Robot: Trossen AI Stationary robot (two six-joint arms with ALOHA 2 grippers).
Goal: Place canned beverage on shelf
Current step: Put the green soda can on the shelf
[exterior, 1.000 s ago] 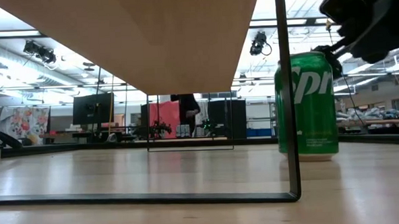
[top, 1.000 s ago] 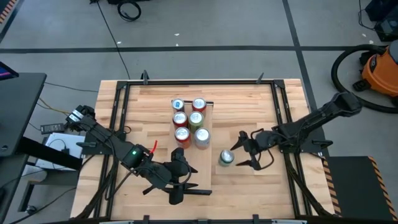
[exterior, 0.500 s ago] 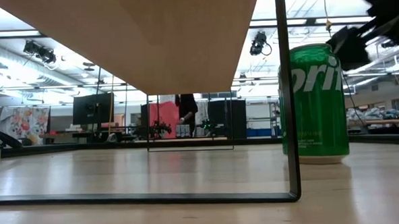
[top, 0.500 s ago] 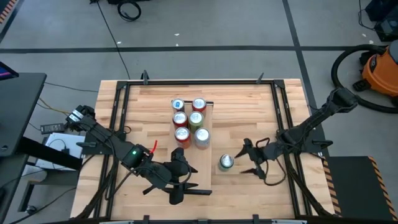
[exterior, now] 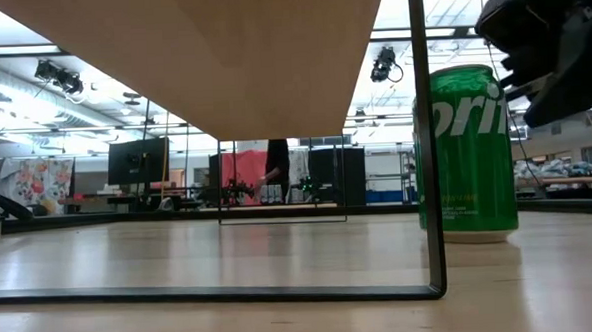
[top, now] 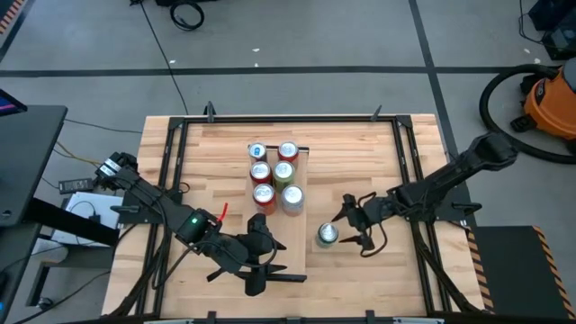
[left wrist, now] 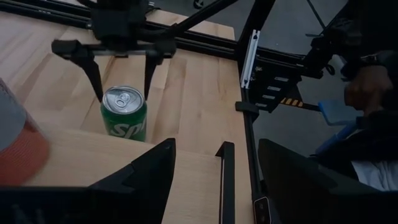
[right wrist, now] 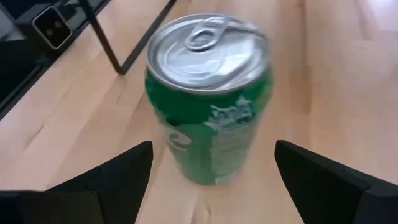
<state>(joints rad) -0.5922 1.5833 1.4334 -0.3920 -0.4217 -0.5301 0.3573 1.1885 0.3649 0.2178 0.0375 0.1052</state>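
- On my far left, the left arm reaches in from the table's left edge, and the left gripper (top: 261, 270) is raised above the near edge of the slatted wooden table (top: 216, 171). I can tell from the left wrist view that its fingers are apart.
- Next across, the shelf (top: 279, 211) runs down the middle of the table, a narrow light plank on a thin dark frame; from the low view I see only its underside (exterior: 221, 49) and the frame post.
- On the shelf I count six cans (top: 274, 175) standing upright in two rows at its far half: silver tops, red and pale bodies, all sealed as far as I can see.
- Just right of the shelf's near end, the green canned beverage (top: 327, 234) stands upright on the tabletop, not on the shelf. Its tab is unopened in the right wrist view (right wrist: 208, 93), and the low view (exterior: 468, 153) shows it resting flat on the wood.
- The right gripper (top: 349, 229) hovers at that can with its fingers spread wide, one on each side, and I see gaps between each finger and the can (left wrist: 124, 113).
- The right arm stretches back to the table's right edge.
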